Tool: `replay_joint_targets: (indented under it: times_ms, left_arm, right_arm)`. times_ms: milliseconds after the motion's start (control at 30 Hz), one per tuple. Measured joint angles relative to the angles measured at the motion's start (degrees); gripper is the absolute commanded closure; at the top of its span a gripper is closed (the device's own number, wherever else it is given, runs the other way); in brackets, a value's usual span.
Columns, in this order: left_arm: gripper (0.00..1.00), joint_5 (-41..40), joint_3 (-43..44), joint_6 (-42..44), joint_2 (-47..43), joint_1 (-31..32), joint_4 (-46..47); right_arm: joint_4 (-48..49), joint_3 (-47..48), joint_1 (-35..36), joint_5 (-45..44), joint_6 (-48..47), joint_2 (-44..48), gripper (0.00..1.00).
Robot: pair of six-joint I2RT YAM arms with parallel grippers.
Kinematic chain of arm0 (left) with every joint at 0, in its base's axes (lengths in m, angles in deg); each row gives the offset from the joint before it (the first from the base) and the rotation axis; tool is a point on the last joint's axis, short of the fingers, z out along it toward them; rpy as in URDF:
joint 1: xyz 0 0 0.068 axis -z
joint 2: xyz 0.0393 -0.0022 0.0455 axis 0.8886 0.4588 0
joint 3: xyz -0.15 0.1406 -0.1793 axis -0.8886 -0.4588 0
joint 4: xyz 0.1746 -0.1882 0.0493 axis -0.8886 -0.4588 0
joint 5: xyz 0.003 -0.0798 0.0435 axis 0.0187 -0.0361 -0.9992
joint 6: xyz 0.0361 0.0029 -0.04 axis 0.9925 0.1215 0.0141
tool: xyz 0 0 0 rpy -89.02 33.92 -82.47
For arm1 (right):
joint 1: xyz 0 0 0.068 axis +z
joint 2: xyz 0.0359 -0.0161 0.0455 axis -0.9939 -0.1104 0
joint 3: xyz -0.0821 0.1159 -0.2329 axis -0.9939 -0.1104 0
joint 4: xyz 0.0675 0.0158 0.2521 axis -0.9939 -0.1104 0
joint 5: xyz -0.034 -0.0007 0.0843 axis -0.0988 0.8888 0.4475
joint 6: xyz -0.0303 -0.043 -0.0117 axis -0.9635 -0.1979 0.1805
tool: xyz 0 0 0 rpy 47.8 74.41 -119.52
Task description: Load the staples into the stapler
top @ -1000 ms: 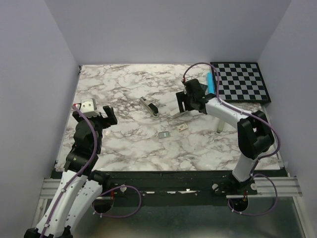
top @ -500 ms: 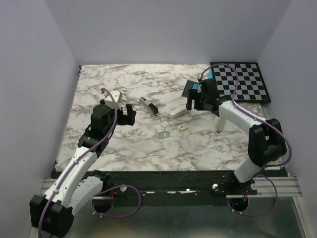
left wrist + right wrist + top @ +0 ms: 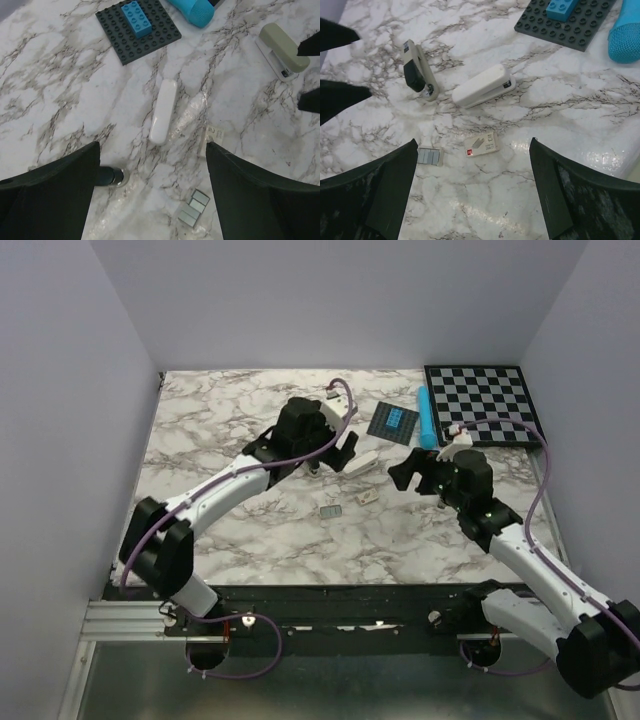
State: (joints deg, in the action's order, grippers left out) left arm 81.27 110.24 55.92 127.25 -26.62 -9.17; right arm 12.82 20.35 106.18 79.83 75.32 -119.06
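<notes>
Both arms are out over the white-and-grey marbled table (image 3: 200,420), and neither hand has anything in it. The left gripper (image 3: 151,150) hangs over the middle of the table, its black fingers (image 3: 50,200) spread wide. Between them its wrist camera shows marble, the near end of the white oblong plastic block (image 3: 163,111) and a tiny silvery-grey strip of staples. The right gripper (image 3: 473,142) faces it from the other side, jaws just as wide and empty.

Now the task pieces, all lying loose on the marble. The slim black stapler (image 3: 417,70) lies flat beyond one end of the white block, its black body running along a pale channel. It sits close to the left gripper's fingertips, which show at the left edge of the right wrist view. From overhead, the left arm covers it.

The small white cardboard box of staples (image 3: 483,145) lies near the block, on the side towards the arm bases. The tiny silvery-grey strip of staples (image 3: 430,156) lies near the box without touching it.

Further back sit a dark studded building plate (image 3: 394,421) carrying a blue brick, a cyan cylinder (image 3: 427,418) and a black-and-white chequered board (image 3: 487,405). A grey-green stapler (image 3: 282,47) lies by the right gripper's fingertips.
</notes>
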Motion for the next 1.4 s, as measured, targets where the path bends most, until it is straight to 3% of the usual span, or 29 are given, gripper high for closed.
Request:
replay_joint_targets:
  times_ms: [167, 233, 400, 500, 567, 933, 1300, 1333, 1400]
  left_arm:
    - [0.14, 1.1, 10.8, 2.5, 13.2, 2.0, -1.0]
    - [0.2, 1.5, 13.7, 3.4, 17.0, 2.6, -1.8]
    - [0.25, 2.7, 19.3, 5.7, 25.0, 3.4, -2.8]
    - [0.27, 2.7, 22.3, 7.3, 29.0, 3.6, -3.9]
    - [0.33, 2.7, 24.4, 8.4, 31.6, 3.7, -4.7]
    - [0.39, 3.5, 32.7, 12.9, 40.6, 4.1, -9.7]
    - [0.74, 4.0, 35.1, 13.6, 43.9, 4.5, -12.2]
    - [0.84, 4.1, 35.1, 13.7, 43.9, 4.5, -12.2]
    - [0.91, 4.5, 35.2, 13.8, 43.9, 4.6, -12.3]
  right_arm:
    - [1.8, -4.8, 0.0, 1.1, 0.5, 8.8, 0.0]
    - [2.6, -7.2, 0.0, 1.6, 0.8, 12.6, 0.0]
    - [4.1, -11.8, 0.0, 3.7, 2.0, 18.3, 0.0]
    - [4.1, -13.0, 0.0, 4.5, 2.8, 18.8, 0.0]
    - [4.1, -13.0, 0.0, 4.7, 3.1, 18.7, 0.0]
    - [4.1, -13.1, 0.0, 5.4, 4.2, 18.4, 0.0]
    - [4.1, -13.4, 0.0, 5.4, 4.5, 17.2, 0.0]
    - [4.1, -13.5, 0.0, 5.4, 4.5, 17.1, 0.0]
    - [4.0, -13.5, 0.0, 5.4, 4.5, 16.9, 0.0]
